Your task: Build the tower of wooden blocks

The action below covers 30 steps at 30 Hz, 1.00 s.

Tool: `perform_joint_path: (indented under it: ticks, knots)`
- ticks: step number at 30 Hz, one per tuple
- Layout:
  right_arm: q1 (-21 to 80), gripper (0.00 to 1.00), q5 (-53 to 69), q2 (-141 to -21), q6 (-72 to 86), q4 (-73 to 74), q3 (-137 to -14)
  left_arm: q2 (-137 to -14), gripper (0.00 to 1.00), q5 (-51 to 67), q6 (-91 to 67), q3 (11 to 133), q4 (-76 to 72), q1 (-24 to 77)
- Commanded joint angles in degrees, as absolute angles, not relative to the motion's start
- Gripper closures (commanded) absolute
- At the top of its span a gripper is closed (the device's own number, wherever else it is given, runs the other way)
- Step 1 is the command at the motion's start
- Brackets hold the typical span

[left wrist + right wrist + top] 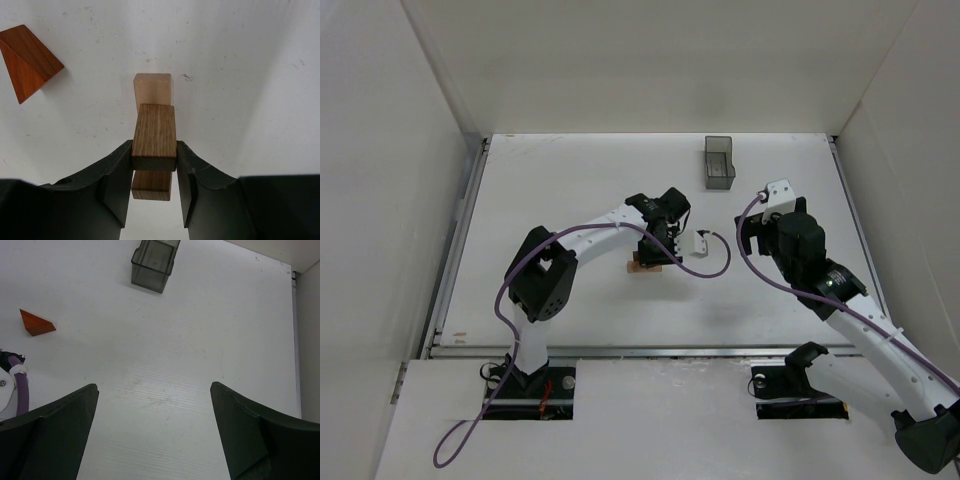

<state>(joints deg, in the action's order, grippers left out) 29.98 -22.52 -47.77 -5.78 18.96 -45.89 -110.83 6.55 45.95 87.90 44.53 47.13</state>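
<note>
Elbow bent, the left gripper [154, 161] clamps a brown block [154, 130] above a pale block [152, 90]. The right gripper [154, 387] hovers, spread wide.

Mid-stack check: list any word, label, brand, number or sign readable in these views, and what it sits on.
No text is readable in any view.
Dark block in the left gripper, pale block and orange wedge: bare wood grain only.
Grey bin: no label visible.
Left arm and right arm: no marking legible; any would be too small to read from the top view.
</note>
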Motion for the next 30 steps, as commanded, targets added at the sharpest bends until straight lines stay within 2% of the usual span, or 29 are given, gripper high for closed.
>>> perform_joint_path:
  ticks: [1, 30]
  knots:
    - [29.7, 0.01, -22.3, -47.6, -5.9, 16.2, -45.2, -110.3, 0.66, 7.8, 44.7, 88.9, 45.5, 46.9]
    - [29.7, 0.01, -21.8, -47.6, -5.9, 16.2, -45.2, -110.3, 0.66, 6.8, 42.5, 88.9, 45.0, 46.4]
